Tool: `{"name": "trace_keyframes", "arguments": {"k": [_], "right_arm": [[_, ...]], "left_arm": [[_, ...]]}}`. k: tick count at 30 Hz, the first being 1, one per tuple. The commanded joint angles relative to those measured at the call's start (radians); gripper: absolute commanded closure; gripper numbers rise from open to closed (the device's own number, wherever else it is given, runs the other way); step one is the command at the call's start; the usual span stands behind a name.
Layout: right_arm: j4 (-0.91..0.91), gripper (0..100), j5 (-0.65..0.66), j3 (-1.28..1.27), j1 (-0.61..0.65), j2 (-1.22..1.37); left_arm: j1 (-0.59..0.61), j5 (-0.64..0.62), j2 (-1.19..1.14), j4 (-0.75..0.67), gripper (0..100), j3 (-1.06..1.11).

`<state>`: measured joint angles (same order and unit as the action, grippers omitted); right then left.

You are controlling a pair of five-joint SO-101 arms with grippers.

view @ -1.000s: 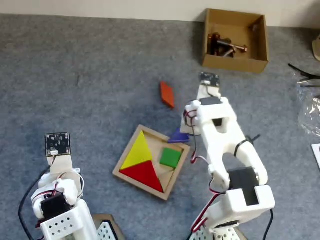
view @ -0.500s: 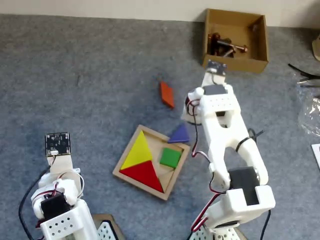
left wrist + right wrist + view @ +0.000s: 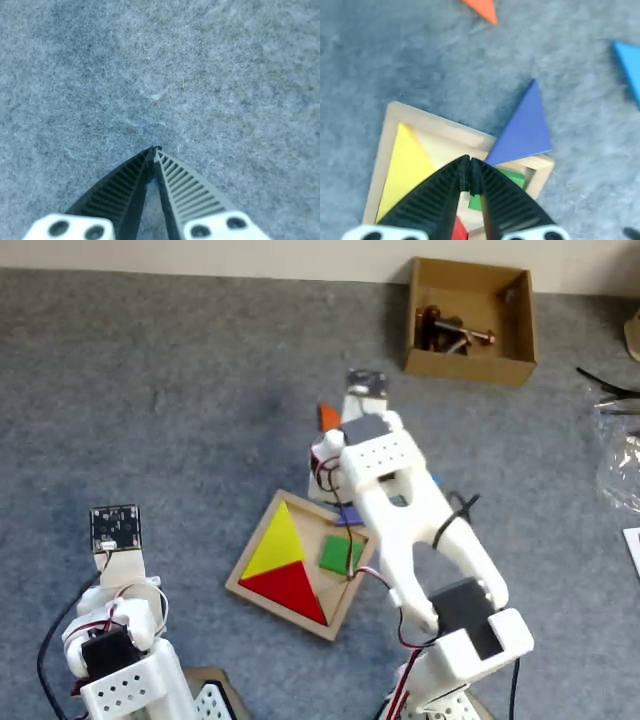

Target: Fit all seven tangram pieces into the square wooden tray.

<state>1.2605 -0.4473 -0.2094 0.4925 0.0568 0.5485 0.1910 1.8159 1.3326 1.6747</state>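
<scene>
On the grey table (image 3: 150, 390), high view: noted the tray (image 3: 276, 612) at centre, turned cornerwise, holding a yellow triangle (image 3: 275, 540), a red triangle (image 3: 290, 588) and a green square (image 3: 340, 555). Found the right arm (image 3: 400, 510) stretched over the tray's far corner, covering most of a blue triangle (image 3: 347, 520) there and part of an orange piece (image 3: 327, 417) just beyond. Found the left arm (image 3: 120, 630) folded back near the table's front edge, well apart from the tray, probably parked to leave room.

Left wrist view: left fingers (image 3: 115, 192) pressed together at the tips, gripping nothing, above bare table.

Right wrist view: right fingers (image 3: 445, 192) closed tip to tip, empty, poised over the tray's open floor between yellow triangle and green square. Blue triangle seen overlapping the rim corner, partly out on the table, so not seated. Judged next for a nudge inward; closed fingers would suit pushing. Orange piece and a light-blue piece (image 3: 626, 62) out on the table, apart from the tray.
</scene>
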Motion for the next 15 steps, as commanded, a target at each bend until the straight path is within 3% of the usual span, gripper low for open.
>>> {"name": "trace_keyframes", "arguments": {"k": [1, 15], "right_arm": [[-0.084, 98.9, -0.002, -0.051, 0.016, 0.004], [-0.130, 99.0, 0.037, -0.096, -0.005, 0.058]], "left_arm": [[-0.015, -0.009, 0.005, 0.005, 99, 0.021], [-0.015, -0.009, 0.005, 0.005, 99, 0.021]]}}
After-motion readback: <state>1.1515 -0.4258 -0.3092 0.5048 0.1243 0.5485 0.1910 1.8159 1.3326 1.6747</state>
